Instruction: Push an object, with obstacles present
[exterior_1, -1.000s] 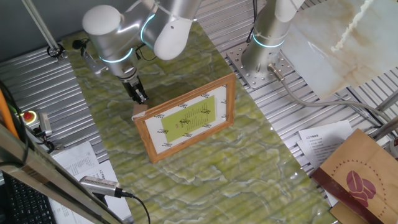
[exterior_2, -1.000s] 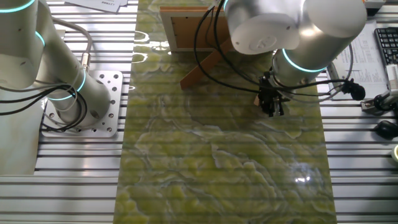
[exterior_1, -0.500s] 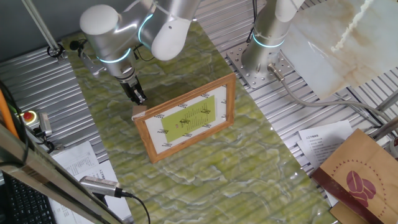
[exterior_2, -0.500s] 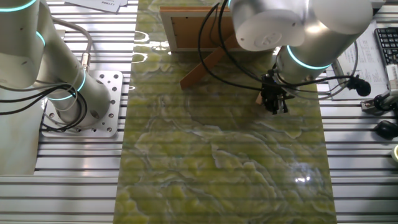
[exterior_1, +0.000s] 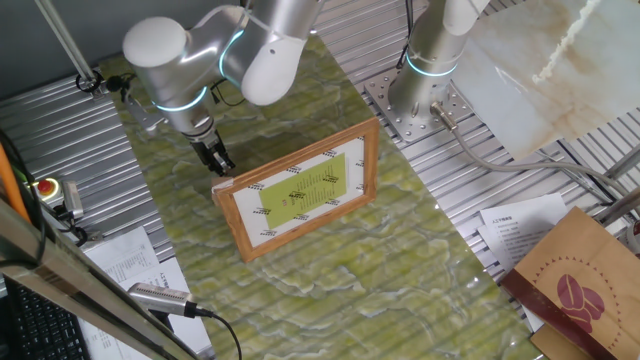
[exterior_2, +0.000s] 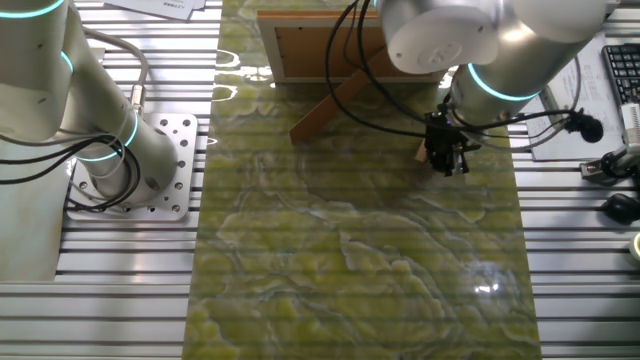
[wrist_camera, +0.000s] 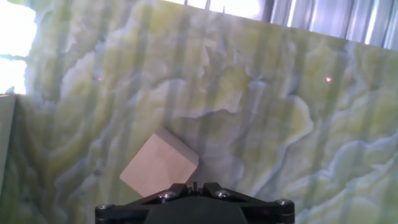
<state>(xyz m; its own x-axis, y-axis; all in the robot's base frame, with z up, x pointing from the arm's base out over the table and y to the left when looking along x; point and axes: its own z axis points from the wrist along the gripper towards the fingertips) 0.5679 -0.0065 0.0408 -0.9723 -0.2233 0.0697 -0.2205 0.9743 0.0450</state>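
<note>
I read the job as partway through, though nothing here shows me a goal spot, so I can't say how much push is left. The green marbled tabletop (exterior_1: 330, 270) carries one obstacle, the picture frame (exterior_1: 298, 188), propped up on its rear strut, which shows in the other fixed view. My arm reaches in over the frame's left end, and the gripper (exterior_1: 218, 160) sits low over the tabletop just beside that corner.

The wooden cube (wrist_camera: 160, 164) lies flat on the tabletop ahead and to the left of the gripper in the hand view, turned so one corner points away from me. The cube looks to be touching or nearly touching the fingertips, but I can't confirm contact. In the one fixed view only a sliver of the cube (exterior_1: 222, 183) shows, tucked right against the frame's corner; whether they touch I can't tell.

From the other fixed view the gripper (exterior_2: 445, 160) hides most of the cube, leaving a small tan edge at its left. The fingers look drawn together into one narrow tip, holding nothing; I judge them closed. In the hand view the fingertips show just above the bottom edge.
</note>
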